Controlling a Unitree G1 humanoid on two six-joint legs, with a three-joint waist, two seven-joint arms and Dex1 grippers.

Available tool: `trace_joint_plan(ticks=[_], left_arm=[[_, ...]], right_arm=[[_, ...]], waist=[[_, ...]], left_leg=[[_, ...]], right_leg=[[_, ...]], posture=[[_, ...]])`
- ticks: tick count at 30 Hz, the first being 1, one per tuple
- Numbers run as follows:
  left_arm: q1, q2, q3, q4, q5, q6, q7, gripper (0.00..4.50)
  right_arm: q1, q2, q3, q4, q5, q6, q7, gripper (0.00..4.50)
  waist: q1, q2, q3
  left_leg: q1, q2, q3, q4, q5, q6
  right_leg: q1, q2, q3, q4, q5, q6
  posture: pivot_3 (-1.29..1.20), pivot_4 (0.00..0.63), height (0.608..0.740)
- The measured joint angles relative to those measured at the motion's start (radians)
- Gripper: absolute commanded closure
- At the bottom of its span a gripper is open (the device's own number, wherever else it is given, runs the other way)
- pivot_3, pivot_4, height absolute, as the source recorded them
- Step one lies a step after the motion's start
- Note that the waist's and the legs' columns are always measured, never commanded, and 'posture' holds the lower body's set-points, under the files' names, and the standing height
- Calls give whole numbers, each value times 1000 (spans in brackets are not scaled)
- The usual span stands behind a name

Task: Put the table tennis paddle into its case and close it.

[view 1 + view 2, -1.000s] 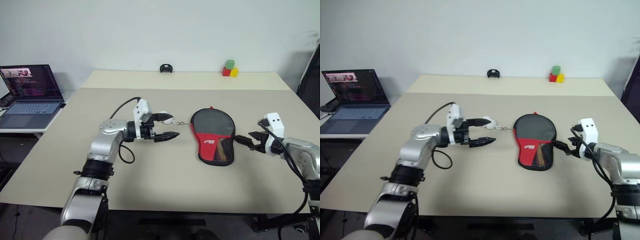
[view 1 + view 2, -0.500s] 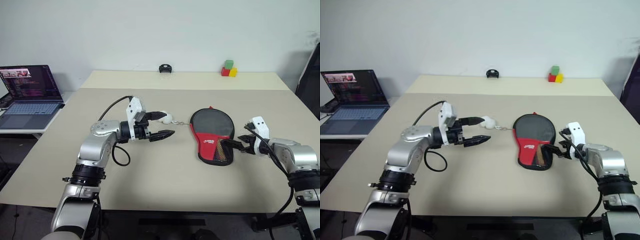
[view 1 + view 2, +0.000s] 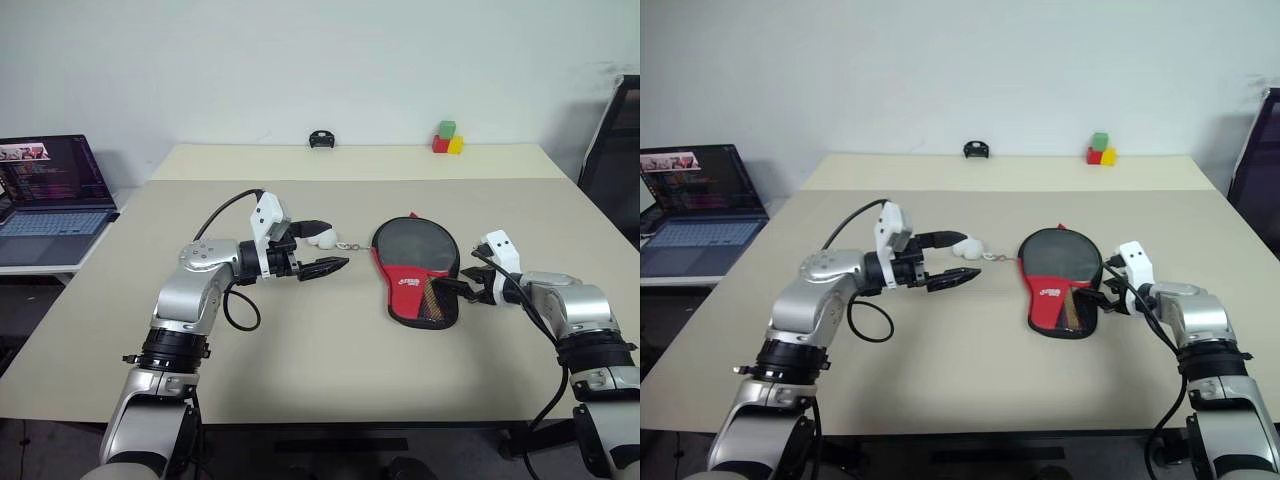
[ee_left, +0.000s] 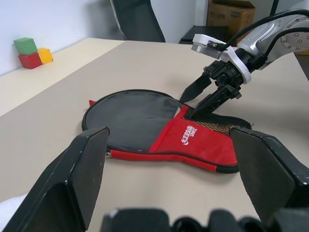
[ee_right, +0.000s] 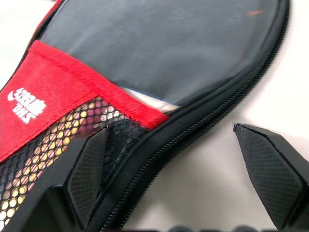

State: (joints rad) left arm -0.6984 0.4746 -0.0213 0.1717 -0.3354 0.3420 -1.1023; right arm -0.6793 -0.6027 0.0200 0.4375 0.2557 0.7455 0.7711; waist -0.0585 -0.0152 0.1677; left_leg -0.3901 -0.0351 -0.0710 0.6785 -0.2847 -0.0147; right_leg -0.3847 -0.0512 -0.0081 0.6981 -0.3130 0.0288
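The two head views look forward and down from above the near edge of the worktop [image 3: 330,370], taking in both arms with the case [image 3: 415,270] near the middle. The left wrist view looks low across the worktop at the case from a short way off, with the right gripper [image 4: 195,99] beyond it. The right wrist view sits very close over the case's zipped edge. All four views share the case.

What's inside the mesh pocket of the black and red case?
Through the case's mesh pocket light wood colour with a darker stripe shows, likely the paddle's handle. The black fabric covers anything further in.
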Motion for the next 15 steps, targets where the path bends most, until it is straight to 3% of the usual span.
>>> trace_joint_plan(ticks=[3, 9, 15], left_arm=[[0, 7, 0, 0, 0, -1, 0, 167], [30, 42, 0, -4, 1, -2, -3, 167], [116, 118, 8, -33, -2, 1, -29, 167]], right_arm=[[-10, 18, 4, 3, -6, 9, 7, 605], [-19, 49, 10, 6, -13, 26, 18, 2646], [-15, 70, 12, -9, -18, 55, 24, 4302]], waist=[[-1, 0, 0], [-3, 0, 0], [-3, 0, 0]], left_leg=[[0, 1, 0, 0, 0, 0], [5, 3, 2, -1, 0, 0], [10, 4, 2, -2, 0, 0]], right_leg=[[0, 1, 0, 0, 0, 0], [2, 2, 2, 0, 0, 0], [6, 3, 2, 0, 0, -1]], posture=[[0, 150, 740], [0, 150, 740], [0, 150, 740]])
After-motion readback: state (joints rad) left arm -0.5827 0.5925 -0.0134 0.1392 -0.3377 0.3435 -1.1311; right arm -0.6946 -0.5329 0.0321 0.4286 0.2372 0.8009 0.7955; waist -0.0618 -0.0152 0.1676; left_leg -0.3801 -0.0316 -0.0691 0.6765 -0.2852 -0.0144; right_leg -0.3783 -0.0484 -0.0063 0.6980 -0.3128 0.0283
